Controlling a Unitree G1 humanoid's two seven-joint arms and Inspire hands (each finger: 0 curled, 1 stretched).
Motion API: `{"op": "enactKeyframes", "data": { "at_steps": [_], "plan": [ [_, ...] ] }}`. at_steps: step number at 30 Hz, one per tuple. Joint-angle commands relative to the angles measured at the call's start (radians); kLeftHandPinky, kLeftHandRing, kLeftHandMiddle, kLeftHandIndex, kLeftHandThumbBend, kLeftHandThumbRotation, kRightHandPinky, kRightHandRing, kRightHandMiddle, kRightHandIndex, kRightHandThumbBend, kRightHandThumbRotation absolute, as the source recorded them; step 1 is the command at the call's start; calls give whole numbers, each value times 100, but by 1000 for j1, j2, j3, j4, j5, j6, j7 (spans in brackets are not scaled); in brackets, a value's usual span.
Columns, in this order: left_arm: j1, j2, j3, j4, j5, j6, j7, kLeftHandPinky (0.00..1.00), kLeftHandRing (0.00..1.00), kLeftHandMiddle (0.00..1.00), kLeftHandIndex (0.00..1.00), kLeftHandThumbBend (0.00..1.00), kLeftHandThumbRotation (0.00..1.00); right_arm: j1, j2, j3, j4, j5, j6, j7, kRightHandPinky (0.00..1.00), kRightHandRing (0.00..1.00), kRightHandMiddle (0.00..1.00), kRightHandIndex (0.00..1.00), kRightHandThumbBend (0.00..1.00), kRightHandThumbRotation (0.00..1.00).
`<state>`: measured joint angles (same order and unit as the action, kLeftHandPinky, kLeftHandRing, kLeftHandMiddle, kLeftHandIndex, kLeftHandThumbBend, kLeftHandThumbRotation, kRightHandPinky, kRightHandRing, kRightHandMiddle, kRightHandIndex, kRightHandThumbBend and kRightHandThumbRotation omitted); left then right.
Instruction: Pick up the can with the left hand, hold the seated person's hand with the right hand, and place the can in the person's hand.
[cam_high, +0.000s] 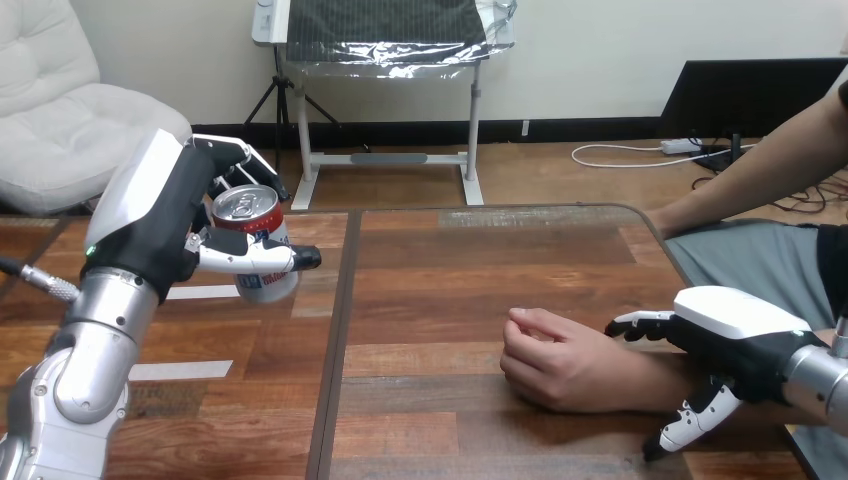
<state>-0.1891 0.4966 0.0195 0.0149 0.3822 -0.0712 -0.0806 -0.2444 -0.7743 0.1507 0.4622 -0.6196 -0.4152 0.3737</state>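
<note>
Head view: left robot hand (160, 225) grips can (255, 245) lifted at upper left, right robot hand (735, 335) is open around person's wrist (648, 380) at lower right; next, likely carry can to person's hand (560, 360), fisted on surface (450, 290).

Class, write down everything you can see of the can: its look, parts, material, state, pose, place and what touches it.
The can is a drinks can that looks like metal, with a silver lid and pull tab, a red band below the rim and a white lower body with print. It looks unopened. It stands nearly upright, apparently lifted off the table, at the view's left. The left hand grips it: the thumb crosses its front and the fingers curl round behind.
</note>
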Motion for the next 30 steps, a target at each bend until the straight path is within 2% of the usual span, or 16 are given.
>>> {"op": "enactKeyframes", "data": {
  "at_steps": [1,8,14,23,30],
  "plan": [
    [-36,12,33,-34,-14,-27,16,10,14,24,43,79,0,-43,-21,14,56,-19,30,-35,83,86,87,88,100,25],
    [-35,12,32,-34,-14,-29,18,11,14,26,43,79,0,-67,-14,38,83,-48,79,-39,83,87,88,89,100,28],
    [-34,11,31,-33,-18,-29,17,10,13,23,43,80,0,-84,-10,54,109,-52,96,-46,83,87,88,89,100,28],
    [-32,15,31,-31,-20,-38,19,11,15,25,42,79,0,-118,-10,85,151,-62,137,-31,79,88,89,90,100,29],
    [-29,17,33,-36,-18,-37,18,12,16,27,42,79,0,-144,-13,109,185,-64,157,-22,71,88,89,90,100,30]
  ]
}}
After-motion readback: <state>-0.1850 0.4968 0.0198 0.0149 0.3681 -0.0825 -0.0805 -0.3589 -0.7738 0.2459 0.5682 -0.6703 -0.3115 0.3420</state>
